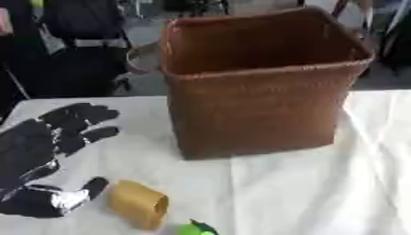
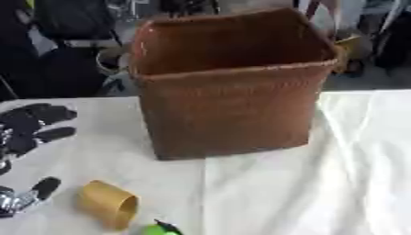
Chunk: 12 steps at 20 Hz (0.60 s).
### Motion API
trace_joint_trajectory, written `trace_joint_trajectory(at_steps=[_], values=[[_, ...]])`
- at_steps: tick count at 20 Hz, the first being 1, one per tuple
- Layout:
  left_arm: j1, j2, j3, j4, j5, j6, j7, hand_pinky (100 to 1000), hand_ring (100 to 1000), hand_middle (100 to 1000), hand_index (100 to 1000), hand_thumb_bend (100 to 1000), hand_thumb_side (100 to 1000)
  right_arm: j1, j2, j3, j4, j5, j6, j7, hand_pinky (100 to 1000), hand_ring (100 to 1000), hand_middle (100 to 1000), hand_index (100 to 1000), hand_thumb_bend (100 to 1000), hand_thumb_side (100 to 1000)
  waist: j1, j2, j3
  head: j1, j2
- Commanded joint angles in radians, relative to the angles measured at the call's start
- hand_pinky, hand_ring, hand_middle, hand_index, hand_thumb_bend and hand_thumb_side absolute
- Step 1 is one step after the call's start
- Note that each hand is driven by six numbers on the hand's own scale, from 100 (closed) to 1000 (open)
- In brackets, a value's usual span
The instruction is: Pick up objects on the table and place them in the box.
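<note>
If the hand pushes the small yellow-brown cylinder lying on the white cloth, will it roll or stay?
The small yellow-brown cylinder lies on its side, so it probably rolls when nudged. It looks hollow, with an open end, so likely light. The left hand, open beside it, might knock it away.

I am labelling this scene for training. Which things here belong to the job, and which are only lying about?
Job: woven box; yellow cup on its side; green thing at the near edge; open left hand.
Not part of it: white tablecloth; dark clutter behind the table.

Soft even daylight, overall blur
</note>
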Motion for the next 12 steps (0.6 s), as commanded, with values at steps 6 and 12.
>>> trace_joint_trajectory(at_steps=[6,12], values=[[-0.054,0.070,0.023,-0.014,0.144,-0.007,-0.236,1000,1000,1000,1000,632,1000,0.002,-0.031,0.006,-0.013,-0.007,-0.006,-0.012,680,535,588,626,100,1000,0.004,-0.029,0.000,-0.010,0.012],[-0.061,0.077,0.019,-0.014,0.165,-0.006,-0.242,1000,1000,1000,1000,580,942,0.000,-0.033,0.014,-0.013,-0.006,-0.003,-0.012,679,533,588,623,100,1000,0.010,-0.030,0.001,-0.013,0.010]])
